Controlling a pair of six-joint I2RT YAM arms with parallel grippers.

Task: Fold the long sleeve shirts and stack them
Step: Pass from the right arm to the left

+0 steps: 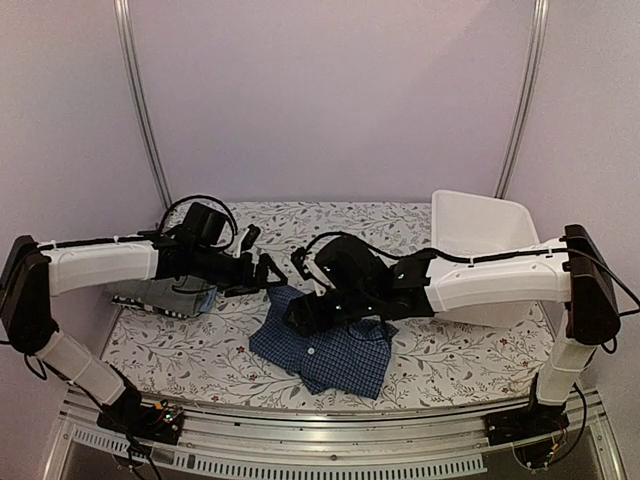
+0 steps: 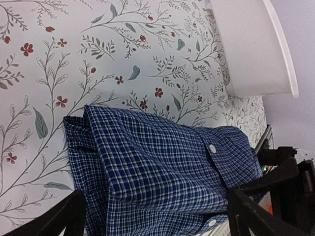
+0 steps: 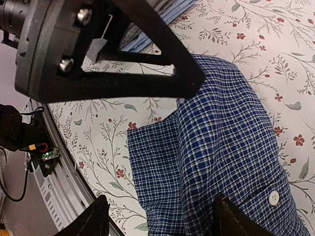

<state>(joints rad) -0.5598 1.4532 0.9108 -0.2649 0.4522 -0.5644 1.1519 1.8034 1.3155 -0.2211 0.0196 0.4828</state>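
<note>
Dark check shirt [image 1: 330, 355]: far part, mid-counter, covered by right arm [image 1: 490, 285] in top view. Cut off by bottom edge in left wrist view, by bottom and right edges in right wrist view.
Folded stack [image 1: 160, 298] at counter's left edge: mostly under left arm [image 1: 100, 265]; number of pieces not readable.
White basket [image 1: 480, 222], far right corner of counter: near wall behind right arm.
Right jaws: only tips showing in own view.
</note>
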